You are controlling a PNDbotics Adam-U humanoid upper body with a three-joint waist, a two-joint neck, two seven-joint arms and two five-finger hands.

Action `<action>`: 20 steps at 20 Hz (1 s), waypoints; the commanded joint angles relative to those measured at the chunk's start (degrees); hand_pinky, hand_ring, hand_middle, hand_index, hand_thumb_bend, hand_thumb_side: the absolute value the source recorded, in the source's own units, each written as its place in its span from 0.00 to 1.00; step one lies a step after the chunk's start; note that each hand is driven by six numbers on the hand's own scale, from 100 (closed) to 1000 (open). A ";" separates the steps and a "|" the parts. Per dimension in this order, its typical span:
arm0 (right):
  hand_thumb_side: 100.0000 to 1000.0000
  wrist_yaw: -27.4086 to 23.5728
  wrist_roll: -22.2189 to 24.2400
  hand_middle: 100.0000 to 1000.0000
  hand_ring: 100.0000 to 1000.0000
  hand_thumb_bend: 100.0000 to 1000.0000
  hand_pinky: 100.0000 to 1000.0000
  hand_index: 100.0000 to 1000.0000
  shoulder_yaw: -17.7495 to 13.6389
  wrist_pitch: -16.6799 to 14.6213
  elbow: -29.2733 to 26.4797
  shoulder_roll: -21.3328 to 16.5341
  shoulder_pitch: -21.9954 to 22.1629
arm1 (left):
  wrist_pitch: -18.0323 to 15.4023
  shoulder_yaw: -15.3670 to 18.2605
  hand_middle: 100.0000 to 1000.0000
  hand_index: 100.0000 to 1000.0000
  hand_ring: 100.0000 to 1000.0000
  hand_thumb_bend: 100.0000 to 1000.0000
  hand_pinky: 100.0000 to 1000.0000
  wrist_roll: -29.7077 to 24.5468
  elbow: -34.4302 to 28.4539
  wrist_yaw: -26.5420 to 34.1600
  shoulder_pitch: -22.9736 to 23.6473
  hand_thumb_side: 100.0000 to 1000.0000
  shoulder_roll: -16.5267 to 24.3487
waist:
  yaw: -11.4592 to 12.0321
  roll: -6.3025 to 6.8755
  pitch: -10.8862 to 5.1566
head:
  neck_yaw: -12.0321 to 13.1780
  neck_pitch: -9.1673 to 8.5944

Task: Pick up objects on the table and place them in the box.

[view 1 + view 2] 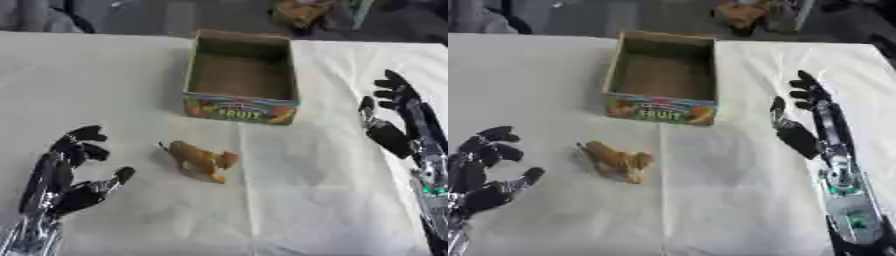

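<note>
Left hand (66, 172) sat at the lower left, palm side facing in toward the middle of the tabletop (114, 80). Fingers were partly bent but spread apart, thumb stuck out to the right, nothing between them. It was clear of the toy, with bare white cloth between thumb tip and toy.

Toy animal (201, 160) was right of that hand, near the centre of the view. Orange-tan, small, 4-legged shape, standing on the cloth with its tail end pointing up-left and its head end down-right. Couldn't tell the species. It was untouched by either hand, and sat in front of the box, apart from it, slightly left of the box's front face.

Box (241, 111) stood upright beyond the toy at the middle of the far half. Open top, brown cardboard inside, colourful printed front panel reading "FRUIT". Interior looked empty as far as the floor showed.

A crease in the cloth (246, 165) ran from the box front down toward the near edge, just right of the toy.

Right hand (802, 117) was at the right side, level with the box front and well apart from it. Fingers pointed away from the robot, mostly straight and fanned, thumb held out to the left, holding nothing. Silver forearm trailed down to the lower right corner.
</note>
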 commanded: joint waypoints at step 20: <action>0.36 -0.35 0.06 0.82 0.82 0.00 0.79 1.00 -0.11 0.06 -1.11 -0.85 -0.34 | 0.20 -1.96 0.68 0.73 0.58 0.70 0.58 -3.67 -4.10 -5.44 -7.19 0.00 7.11 | -0.48 0.53 -0.93 | 0.09 0.34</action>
